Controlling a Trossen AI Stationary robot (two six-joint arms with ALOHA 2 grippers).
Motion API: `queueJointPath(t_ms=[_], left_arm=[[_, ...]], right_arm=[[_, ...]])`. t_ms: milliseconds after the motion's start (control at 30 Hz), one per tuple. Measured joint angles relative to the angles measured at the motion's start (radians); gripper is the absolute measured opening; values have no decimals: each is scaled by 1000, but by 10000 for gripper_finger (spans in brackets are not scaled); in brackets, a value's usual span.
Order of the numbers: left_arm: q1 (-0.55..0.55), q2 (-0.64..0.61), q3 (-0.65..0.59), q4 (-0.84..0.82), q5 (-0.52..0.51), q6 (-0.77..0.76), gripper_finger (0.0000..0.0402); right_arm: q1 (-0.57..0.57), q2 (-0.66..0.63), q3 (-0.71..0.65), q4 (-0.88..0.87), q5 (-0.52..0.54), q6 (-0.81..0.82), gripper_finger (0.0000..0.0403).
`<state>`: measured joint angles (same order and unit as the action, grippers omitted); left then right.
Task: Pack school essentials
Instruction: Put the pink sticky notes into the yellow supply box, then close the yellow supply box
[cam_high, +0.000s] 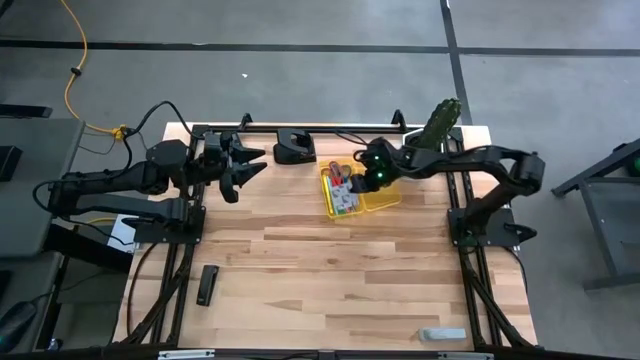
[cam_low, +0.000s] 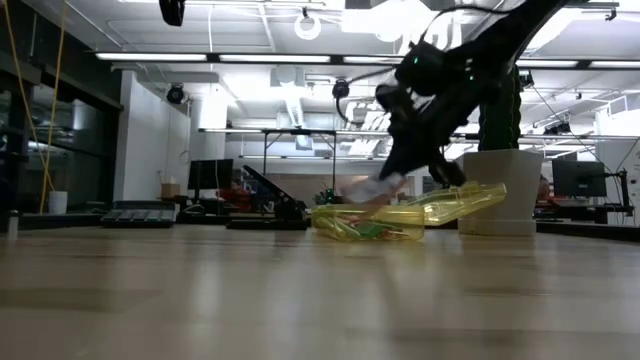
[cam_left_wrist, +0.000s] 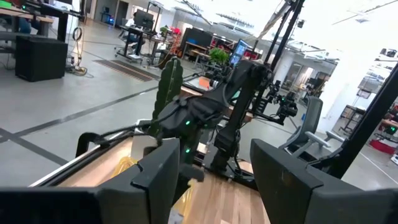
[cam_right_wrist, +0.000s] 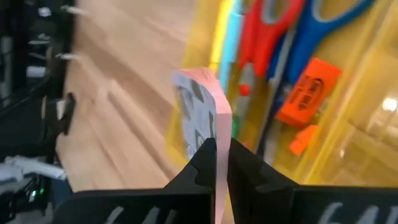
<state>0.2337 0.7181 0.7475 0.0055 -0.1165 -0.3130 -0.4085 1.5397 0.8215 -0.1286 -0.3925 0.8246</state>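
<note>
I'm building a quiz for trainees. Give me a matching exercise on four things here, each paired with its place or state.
1. pink pad
2. red scissors
3. black bar
4. left end effector

a. lying in the yellow case
b. open, held above the table's far left
c. pinched in the right end effector
d. on bare wood at the near left

Pairs: 1-c, 2-a, 3-d, 4-b

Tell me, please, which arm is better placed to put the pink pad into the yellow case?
The right one: its tool already pinches the pink pad just above the yellow case. The left tool waits open, well away.
</note>
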Motion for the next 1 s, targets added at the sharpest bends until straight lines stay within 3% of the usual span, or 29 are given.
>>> queueJointPath(t_ms=[300,533,733,867,1000], left_arm=[[0,0,0,-1,0,-1,186],[0,0,0,-1,8,-25,186],[0,0,0,-21,14,-24,186],[0,0,0,-40,14,-25,186],[1,0,0,-44,13,-25,186]], right_arm=[[-7,53,0,1,8,59,20],[-7,37,21,-34,61,33,109],[-9,36,163,-161,66,-121,172],[52,-5,265,-293,202,-297,182],[136,-102,243,-413,382,-373,176]])
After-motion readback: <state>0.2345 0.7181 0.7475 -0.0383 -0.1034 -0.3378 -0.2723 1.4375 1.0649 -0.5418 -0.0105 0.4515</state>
